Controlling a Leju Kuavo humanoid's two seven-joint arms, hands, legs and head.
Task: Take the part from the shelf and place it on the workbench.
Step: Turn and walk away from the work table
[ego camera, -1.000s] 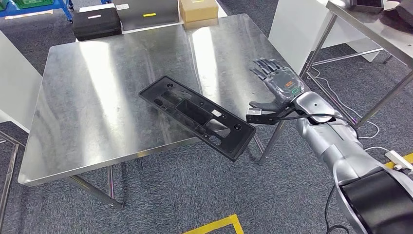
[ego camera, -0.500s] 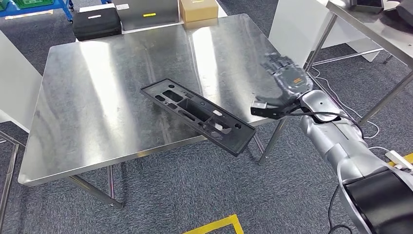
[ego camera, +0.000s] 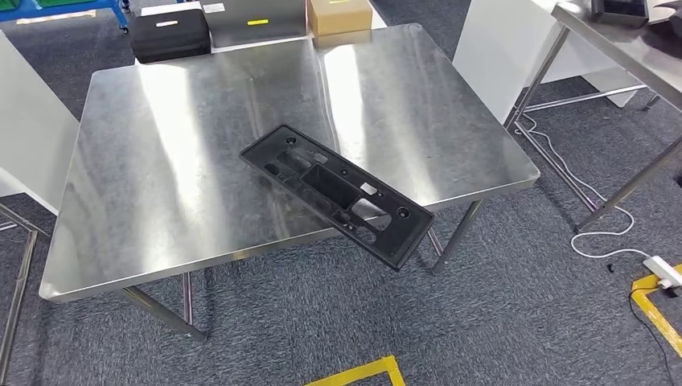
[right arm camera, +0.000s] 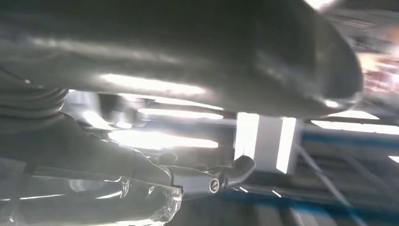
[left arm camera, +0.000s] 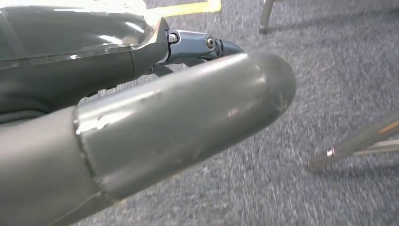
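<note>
The part (ego camera: 338, 193) is a long black plastic panel with cut-outs. It lies slantwise on the steel workbench (ego camera: 161, 161), and its near end juts out past the front edge. Nothing touches it. In the left wrist view my left hand (left arm camera: 155, 117) hangs over grey carpet with its thick thumb stretched out and nothing in it. The right wrist view is blurred and shows my right hand (right arm camera: 188, 70) against bright lights, its thumb and fingers (right arm camera: 235, 172) apart and holding nothing.
A black case (ego camera: 169, 36) and a cardboard box (ego camera: 338, 14) sit beyond the workbench's far edge. White panels stand at the left (ego camera: 32, 137) and right (ego camera: 499, 48). A second steel table (ego camera: 619, 40) is at the right, with a cable and power strip (ego camera: 663, 272) on the floor.
My right arm, raised beside the workbench's right corner with fingers spread, has dropped out of the head view. The view shifted slightly. The part lies where it was.
</note>
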